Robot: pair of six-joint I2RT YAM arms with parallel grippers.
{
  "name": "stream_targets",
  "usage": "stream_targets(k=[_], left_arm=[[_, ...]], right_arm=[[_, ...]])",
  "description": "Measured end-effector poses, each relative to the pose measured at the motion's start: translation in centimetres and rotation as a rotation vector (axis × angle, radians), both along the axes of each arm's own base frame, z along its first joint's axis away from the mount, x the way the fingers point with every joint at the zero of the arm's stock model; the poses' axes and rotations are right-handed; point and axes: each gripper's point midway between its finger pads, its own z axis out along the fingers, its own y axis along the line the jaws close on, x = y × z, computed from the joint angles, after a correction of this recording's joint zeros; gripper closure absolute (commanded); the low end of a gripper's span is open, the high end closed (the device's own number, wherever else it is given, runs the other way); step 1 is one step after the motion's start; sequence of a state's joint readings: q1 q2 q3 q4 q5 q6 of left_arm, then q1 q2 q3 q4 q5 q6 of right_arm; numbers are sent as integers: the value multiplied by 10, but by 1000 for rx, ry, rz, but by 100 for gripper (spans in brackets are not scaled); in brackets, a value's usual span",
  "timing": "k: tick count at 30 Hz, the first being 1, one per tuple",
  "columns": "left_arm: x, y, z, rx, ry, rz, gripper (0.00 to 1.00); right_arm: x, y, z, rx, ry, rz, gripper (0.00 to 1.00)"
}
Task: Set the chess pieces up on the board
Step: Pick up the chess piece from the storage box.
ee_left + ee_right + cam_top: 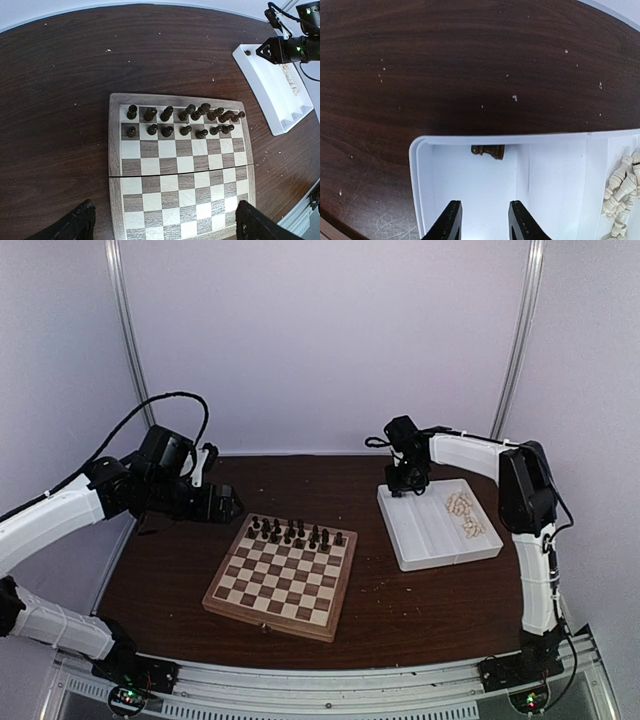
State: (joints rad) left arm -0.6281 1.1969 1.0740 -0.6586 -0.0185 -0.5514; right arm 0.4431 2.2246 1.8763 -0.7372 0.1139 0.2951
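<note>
The right pincer (485, 205), parted and holding nothing, hangs over the end compartment of the white plastic tray (420, 165). Ahead of it, one dark brown turned wooden chess piece (488, 150) lies flat against the far wall; pale cream pieces (620, 195) heap to its right. Fetching this straggler seems the step: advance, lower, close across its body. The left pincer (225, 503), spread and empty, overlooks the checked wooden board (283, 575), two dark rows (182, 122) standing.

board (280, 585) near half free, far rows crowded
</note>
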Motion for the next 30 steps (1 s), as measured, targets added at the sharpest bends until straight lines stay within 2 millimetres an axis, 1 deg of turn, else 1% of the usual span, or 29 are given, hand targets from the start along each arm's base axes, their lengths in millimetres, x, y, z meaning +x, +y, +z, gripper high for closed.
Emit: stream_targets(k=[4, 7, 11, 15, 18, 23, 26, 29, 30], left_arm=[[1, 0, 0, 2, 1, 1, 2], [1, -1, 1, 1, -1, 1, 2], [3, -2, 3, -2, -4, 1, 2], [4, -2, 1, 2, 1, 1, 2], [5, -3, 0, 6, 5, 0, 2], [7, -4, 4, 6, -5, -2, 2], [7, -4, 4, 6, -6, -3, 2], [7, -4, 4, 6, -7, -3, 2], [8, -5, 4, 6, -6, -3, 2]], right_arm=[[13, -1, -5, 12, -15, -15, 64], [17, -1, -16, 13, -5, -23, 62], [19, -1, -31, 11, 18, -31, 58], [19, -1, -40, 7, 32, -38, 54], [22, -1, -40, 11, 25, -44, 54], [28, -3, -39, 27, 6, -69, 58], [34, -3, -43, 40, -6, -88, 60], [36, -2, -51, 48, -6, -101, 61], [38, -1, -50, 54, -16, -104, 62]])
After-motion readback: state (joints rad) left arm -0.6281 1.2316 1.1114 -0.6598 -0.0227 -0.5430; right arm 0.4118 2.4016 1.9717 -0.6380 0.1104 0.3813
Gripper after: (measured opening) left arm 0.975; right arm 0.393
